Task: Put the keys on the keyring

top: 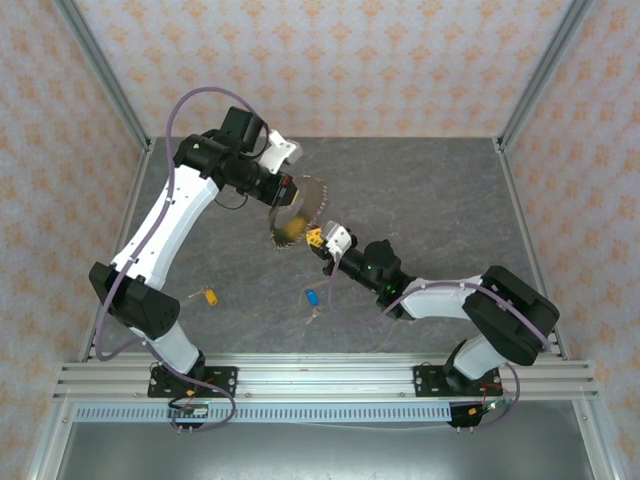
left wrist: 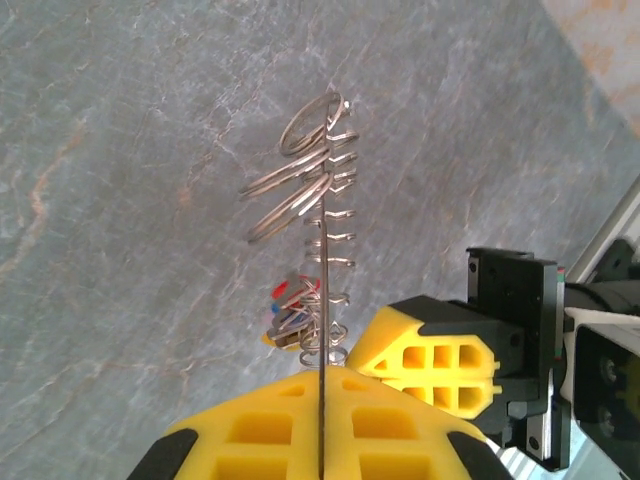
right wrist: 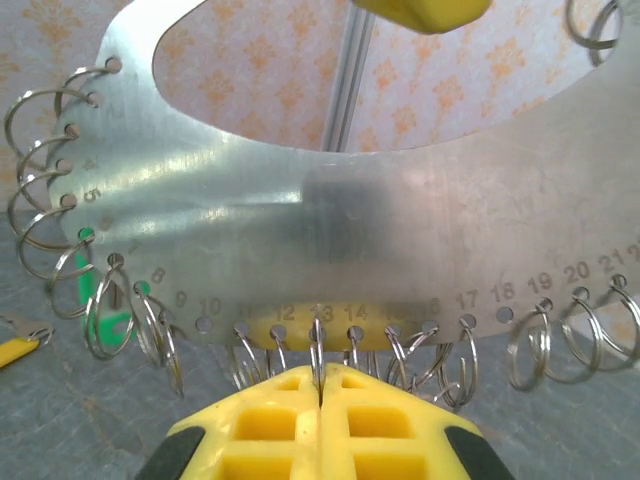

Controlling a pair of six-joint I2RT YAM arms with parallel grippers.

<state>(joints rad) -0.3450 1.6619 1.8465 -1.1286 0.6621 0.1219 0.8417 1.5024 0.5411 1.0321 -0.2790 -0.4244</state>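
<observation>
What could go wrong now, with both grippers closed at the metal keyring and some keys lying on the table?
1. The left gripper clamps the keyring by its thin edge, while the right gripper seems to pinch one wire loop at its rim. An uneven pull might twist the plate loose or bend the loop.
2. Neighbouring loops hang close, so the right fingers may snag them.

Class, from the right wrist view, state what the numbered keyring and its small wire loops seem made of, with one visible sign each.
The keyring: likely sheet metal, brushed silvery finish; fine streaks, dull reflections and stamped numbers show it. The wire loops: probably steel, polished; thin coils with bright glints.
</observation>
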